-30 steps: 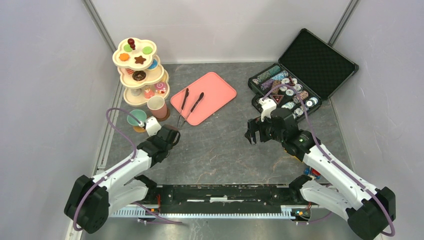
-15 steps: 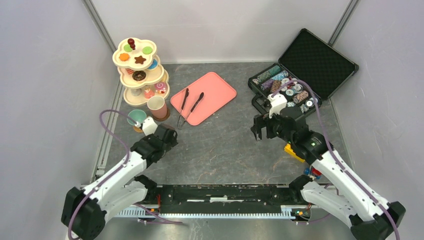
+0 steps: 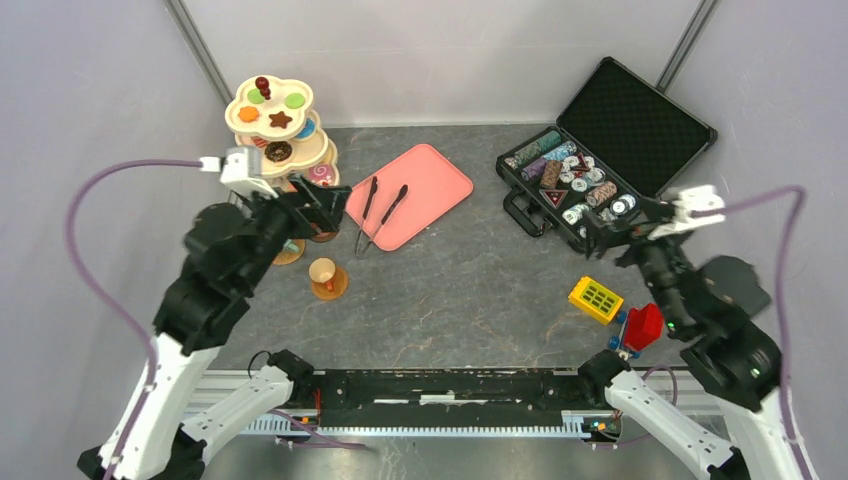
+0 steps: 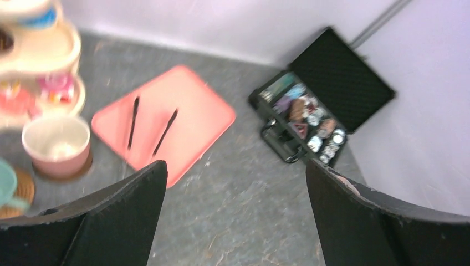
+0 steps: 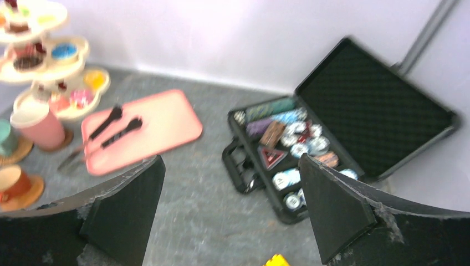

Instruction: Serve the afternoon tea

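The cream three-tier stand with toy pastries is at the back left. A brown cup sits on a round coaster in front of it, apart from both grippers. My left gripper hangs open and empty high above the cups. Its wrist view shows the pink cup and the teal cup on coasters. My right gripper is open and empty, raised at the right near the chip case. Its wrist view shows the stand and brown cup.
A pink tray with one pair of black-ended tongs lies behind the table's middle. The open black case holds striped chips. A yellow gridded block and a red piece lie at the front right. Walls enclose the table.
Left gripper opened and rose back toward the stand, leaving the brown cup on its coaster. Right arm lifted and swung right, uncovering the yellow block.
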### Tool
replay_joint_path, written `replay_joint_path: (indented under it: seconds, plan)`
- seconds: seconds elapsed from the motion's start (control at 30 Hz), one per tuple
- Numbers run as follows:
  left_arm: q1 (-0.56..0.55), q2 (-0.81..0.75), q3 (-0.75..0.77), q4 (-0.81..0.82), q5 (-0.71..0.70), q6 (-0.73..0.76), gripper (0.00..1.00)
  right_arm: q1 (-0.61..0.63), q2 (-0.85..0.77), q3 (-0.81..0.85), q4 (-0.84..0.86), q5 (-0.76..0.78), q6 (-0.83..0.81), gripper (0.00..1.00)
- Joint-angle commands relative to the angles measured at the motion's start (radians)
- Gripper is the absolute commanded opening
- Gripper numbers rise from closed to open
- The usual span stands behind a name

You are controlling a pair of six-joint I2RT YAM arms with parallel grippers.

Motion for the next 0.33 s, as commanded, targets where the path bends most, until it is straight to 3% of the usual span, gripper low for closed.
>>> replay_joint_path:
  seconds: [0.0,0.3]
  plan:
    - [0.004,0.007,0.169,0.07,0.17,0.247,1.0,-0.003,-0.045,0.117,0.006,0.142,-0.091,0.98]
    - [0.004,0.019,0.304,0.094,0.274,0.369,1.0,-0.003,-0.137,0.1,0.071,0.227,-0.1,0.98]
